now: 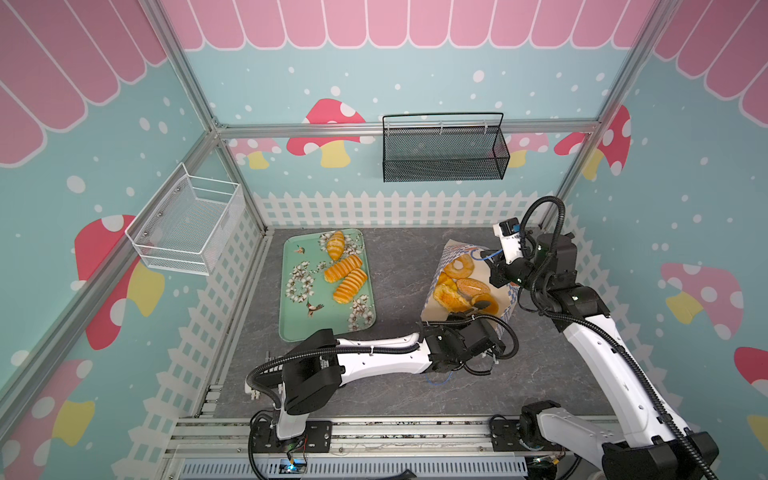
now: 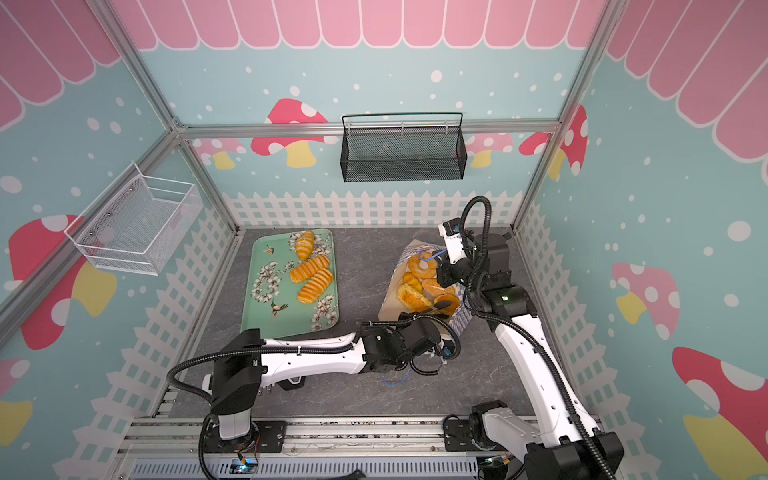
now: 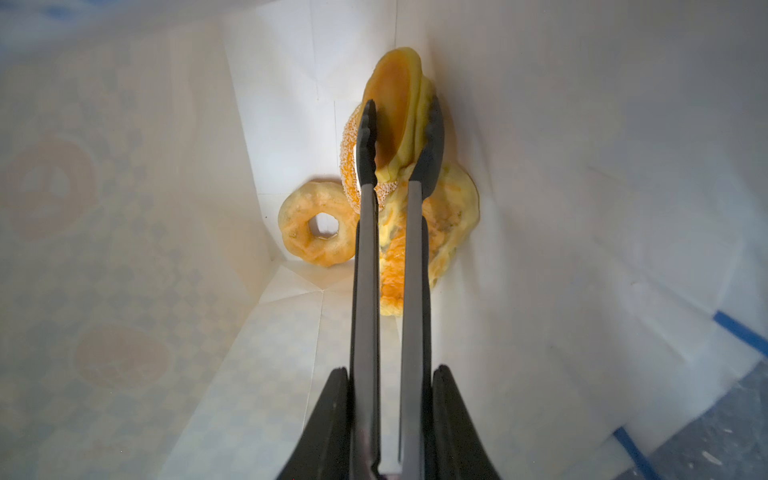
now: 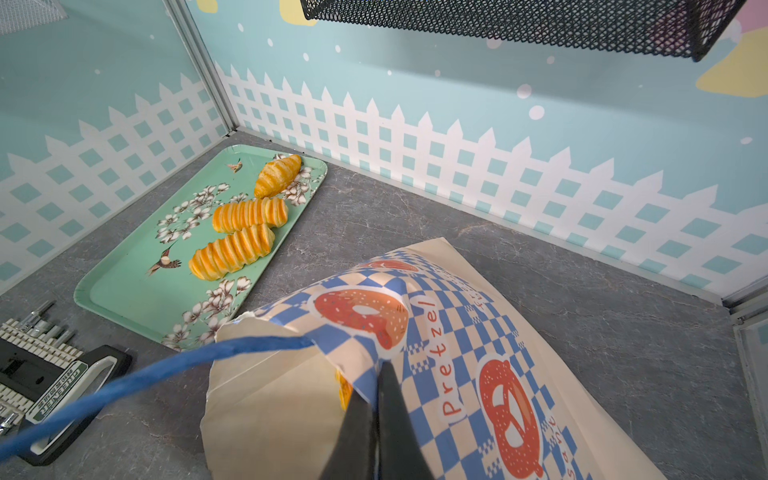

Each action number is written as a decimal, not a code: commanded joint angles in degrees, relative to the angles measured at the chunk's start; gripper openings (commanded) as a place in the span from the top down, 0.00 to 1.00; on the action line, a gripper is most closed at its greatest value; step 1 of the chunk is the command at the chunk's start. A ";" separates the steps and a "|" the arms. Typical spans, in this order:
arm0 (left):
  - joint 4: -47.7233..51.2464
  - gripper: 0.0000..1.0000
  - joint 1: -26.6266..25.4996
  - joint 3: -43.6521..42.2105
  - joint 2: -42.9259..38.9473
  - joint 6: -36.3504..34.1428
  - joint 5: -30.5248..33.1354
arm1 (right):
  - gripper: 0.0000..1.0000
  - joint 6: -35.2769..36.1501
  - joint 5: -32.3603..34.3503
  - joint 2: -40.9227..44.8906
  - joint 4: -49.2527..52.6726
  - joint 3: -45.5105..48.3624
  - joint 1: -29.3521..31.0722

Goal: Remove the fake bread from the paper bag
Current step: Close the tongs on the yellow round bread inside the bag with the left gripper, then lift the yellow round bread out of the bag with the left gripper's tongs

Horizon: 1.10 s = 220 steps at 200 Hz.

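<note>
While R tool (image 4: 380, 376) pinches paper bag (image 4: 449, 316), L tool (image 3: 390, 372) clamps tongs (image 3: 365, 270) gripping bun (image 3: 392, 120)

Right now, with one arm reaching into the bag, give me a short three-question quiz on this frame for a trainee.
1. True or false: the right tool is shut on the rim of the paper bag.
2. How many pastries lie on the green tray?
3. The tongs held in the left tool clamp: A) a ring doughnut; B) a brown-topped bun; C) nothing.

Key: 1 true; 2 three; 3 B.
</note>
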State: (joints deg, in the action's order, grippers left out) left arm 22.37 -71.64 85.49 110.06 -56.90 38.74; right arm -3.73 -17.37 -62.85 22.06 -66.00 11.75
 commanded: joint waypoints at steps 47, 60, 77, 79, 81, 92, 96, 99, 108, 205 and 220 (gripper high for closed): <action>-1.72 0.97 0.52 1.26 -6.37 3.62 -3.26 | 1.00 -0.85 0.22 1.33 -0.51 0.65 0.30; -1.47 0.99 0.70 1.21 -7.25 4.79 -4.29 | 1.00 -0.86 0.43 1.35 -0.48 0.61 0.29; -0.52 1.00 0.94 1.31 -8.82 7.21 -6.77 | 1.00 -0.85 0.73 1.22 -0.52 0.52 0.34; -0.32 1.00 0.99 1.38 -9.12 7.46 -7.02 | 1.00 -0.87 0.82 1.17 -0.46 0.52 0.35; -0.20 1.00 1.00 1.35 -9.35 7.87 -7.43 | 1.00 -0.85 0.79 1.15 -0.51 0.52 0.31; 1.01 1.00 1.24 1.62 -10.39 9.86 -9.19 | 1.00 -0.87 0.84 1.02 -0.60 0.39 0.29; 1.53 1.00 1.38 1.77 -10.82 10.63 -9.76 | 1.00 -0.90 0.89 1.02 -0.62 0.35 0.29; 1.90 1.00 1.47 1.78 -11.17 11.22 -10.20 | 1.00 -0.92 0.87 0.98 -0.62 0.30 0.29; 3.22 1.00 1.74 1.90 -12.14 13.35 -11.50 | 1.00 -0.95 0.91 0.89 -0.62 0.25 0.30; 16.23 1.00 7.85 -1.97 -23.75 43.49 -28.29 | 1.00 -1.33 1.74 0.27 -1.84 -0.18 0.29; 17.29 1.00 8.68 -2.86 -25.49 44.76 -30.04 | 1.00 -1.91 2.78 0.27 -1.98 -0.25 0.29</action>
State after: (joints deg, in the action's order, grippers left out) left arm 36.91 -64.29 84.05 87.50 -19.66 13.96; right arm -4.16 -15.81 -62.59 21.39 -65.95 11.75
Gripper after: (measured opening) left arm 0.232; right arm 0.047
